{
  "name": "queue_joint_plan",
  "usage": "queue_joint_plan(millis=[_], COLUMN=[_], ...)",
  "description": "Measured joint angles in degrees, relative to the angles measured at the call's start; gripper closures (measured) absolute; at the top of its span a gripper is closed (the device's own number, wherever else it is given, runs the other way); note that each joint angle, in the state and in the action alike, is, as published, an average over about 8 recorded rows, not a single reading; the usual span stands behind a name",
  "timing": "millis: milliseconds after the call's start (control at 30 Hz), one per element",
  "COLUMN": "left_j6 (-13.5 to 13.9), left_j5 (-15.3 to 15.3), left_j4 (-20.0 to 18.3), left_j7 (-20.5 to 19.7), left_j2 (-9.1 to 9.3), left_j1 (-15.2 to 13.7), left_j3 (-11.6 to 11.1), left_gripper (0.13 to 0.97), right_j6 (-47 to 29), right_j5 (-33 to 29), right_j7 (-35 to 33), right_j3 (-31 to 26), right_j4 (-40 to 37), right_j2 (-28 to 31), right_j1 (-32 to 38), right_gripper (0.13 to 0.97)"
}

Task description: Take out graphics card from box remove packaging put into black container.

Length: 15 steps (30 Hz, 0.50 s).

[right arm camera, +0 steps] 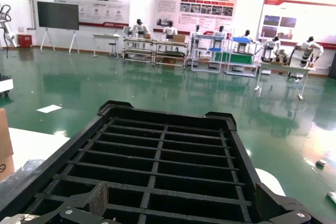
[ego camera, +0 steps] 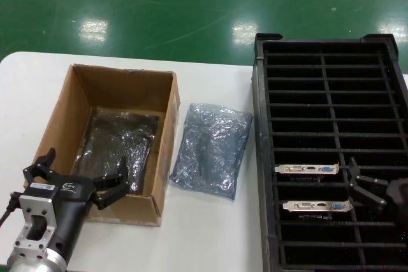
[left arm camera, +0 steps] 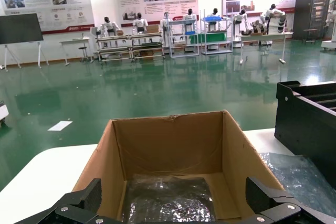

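The brown box (ego camera: 64,106) stands open on the white table, left of centre. On its floor lies the dark glossy packaging (ego camera: 121,141), also seen in the left wrist view (left arm camera: 168,203); what it holds is hidden. My left gripper (ego camera: 83,167) hovers open at the box's near wall (left arm camera: 168,145), its fingers spread about as wide as the box. The black container (ego camera: 258,157) stands on the right. Two graphics cards (ego camera: 307,169) (ego camera: 317,206) with silver brackets sit upright in its near slots. My right gripper (ego camera: 365,183) hangs open and empty over the container's near right slots (right arm camera: 157,166).
A paler blue-grey plastic bag (ego camera: 213,148) lies crumpled on the table between the box and the container. The table's far edge runs just behind both, with green floor beyond. Most container slots farther back hold nothing.
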Motion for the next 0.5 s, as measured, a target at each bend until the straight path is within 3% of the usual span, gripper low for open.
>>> queue_joint_plan(millis=[500], left_j6=[0.0], left_j5=[0.0], left_j4=[0.0], left_j7=[0.0], left_j2=[0.00], left_j1=[0.0], left_j3=[0.0], left_gripper=[0.132], right_j6=[0.0], right_j5=[0.0], right_j7=[0.0], right_j3=[0.0], right_j4=[0.0], right_j2=[0.0], right_j1=[0.0], right_gripper=[0.129])
